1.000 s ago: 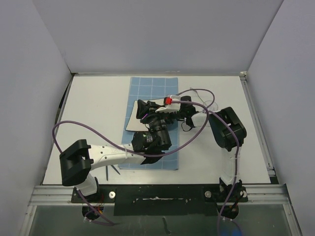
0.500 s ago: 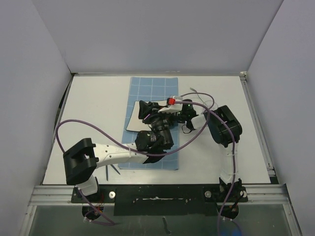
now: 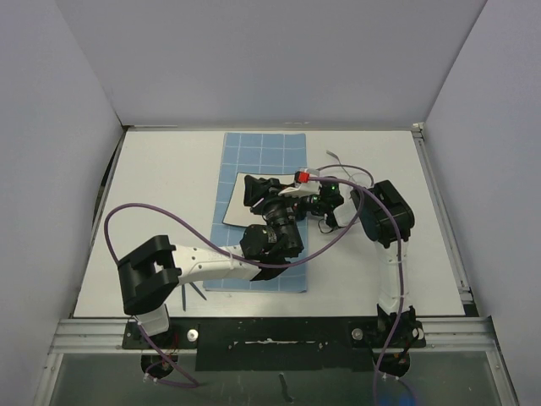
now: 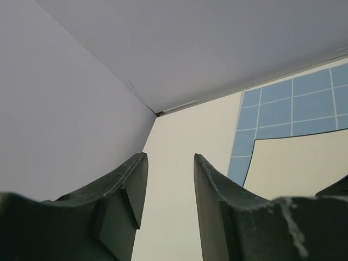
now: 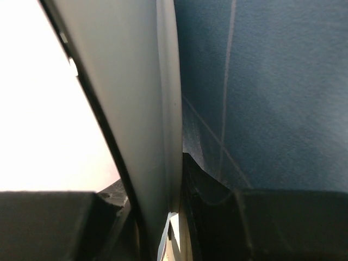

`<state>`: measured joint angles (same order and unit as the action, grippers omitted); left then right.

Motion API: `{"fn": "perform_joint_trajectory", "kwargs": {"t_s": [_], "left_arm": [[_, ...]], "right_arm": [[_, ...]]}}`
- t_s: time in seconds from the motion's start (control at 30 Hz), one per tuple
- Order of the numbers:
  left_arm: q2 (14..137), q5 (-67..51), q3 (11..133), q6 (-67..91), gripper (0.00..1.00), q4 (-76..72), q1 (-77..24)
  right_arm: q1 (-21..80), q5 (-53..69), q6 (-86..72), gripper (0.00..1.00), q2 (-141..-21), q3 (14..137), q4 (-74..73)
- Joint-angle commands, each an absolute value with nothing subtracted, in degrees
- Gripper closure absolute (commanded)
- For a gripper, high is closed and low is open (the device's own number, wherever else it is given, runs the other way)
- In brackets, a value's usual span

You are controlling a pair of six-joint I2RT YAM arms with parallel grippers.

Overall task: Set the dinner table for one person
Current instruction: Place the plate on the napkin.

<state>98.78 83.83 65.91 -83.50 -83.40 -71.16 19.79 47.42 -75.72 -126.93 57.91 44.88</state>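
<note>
A white plate with a dark rim (image 3: 233, 203) lies on the blue gridded mat (image 3: 262, 148) in the middle of the dinner table (image 3: 161, 186). My right gripper (image 3: 286, 194) reaches in from the right and is shut on the plate's right rim. In the right wrist view the rim (image 5: 141, 109) runs edge-on between that gripper's (image 5: 175, 209) jaws, with the mat (image 5: 272, 81) beside it. My left gripper (image 3: 254, 188) hovers over the plate, open and holding nothing. Between its (image 4: 169, 179) fingers I see bare table (image 4: 185, 136); the plate (image 4: 293, 163) and mat (image 4: 293, 103) lie to the right.
Thin dark utensils (image 3: 194, 293) lie near the left arm's base. A thin pale object (image 3: 333, 155) rests right of the mat. Purple cables loop over both arms. A black rail (image 3: 279, 326) runs along the near edge, and grey walls close the other three sides.
Both grippers and the plate have shifted slightly to the right. The right arm's elbow has drawn in. Neither gripper's jaws have visibly changed.
</note>
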Motion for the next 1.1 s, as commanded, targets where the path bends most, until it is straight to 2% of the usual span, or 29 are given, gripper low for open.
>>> {"fn": "perform_joint_trajectory", "kwargs": {"t_s": [0.0,0.17,0.27,0.3,0.4,0.47,0.6,0.8,1.07], "left_arm": [[99.4,84.1,67.5,-83.2,0.63,-86.6,-70.8],[99.4,84.1,67.2,-83.3,0.63,-86.6,-70.8],[99.5,83.9,67.2,-83.2,0.63,-86.6,-70.8],[99.5,83.9,67.2,-83.3,0.63,-86.6,-70.8],[99.9,83.8,67.6,-83.4,0.63,-86.6,-70.8],[100.2,83.8,67.8,-83.3,0.63,-86.6,-70.8],[100.5,83.8,68.2,-83.1,0.63,-86.6,-70.8],[100.4,83.6,69.2,-83.1,0.63,-86.6,-71.0],[98.7,82.7,70.1,-84.3,0.63,-86.6,-71.1]], "right_arm": [[19.1,50.8,-78.8,1.0,-128.4,57.4,55.8],[19.2,51.7,-80.0,1.0,-130.4,57.7,58.6],[19.2,52.0,-79.2,0.69,-129.8,57.7,59.0],[19.2,52.1,-78.3,0.61,-129.2,57.7,58.0],[19.1,52.2,-74.9,0.49,-126.7,58.1,53.1],[19.1,52.7,-72.5,0.45,-124.8,58.8,49.4],[19.1,52.6,-66.4,0.42,-120.0,60.6,38.5],[18.9,50.2,-57.5,0.41,-113.4,65.4,20.2],[19.0,48.7,-51.1,0.41,-111.4,78.2,2.6]]}}
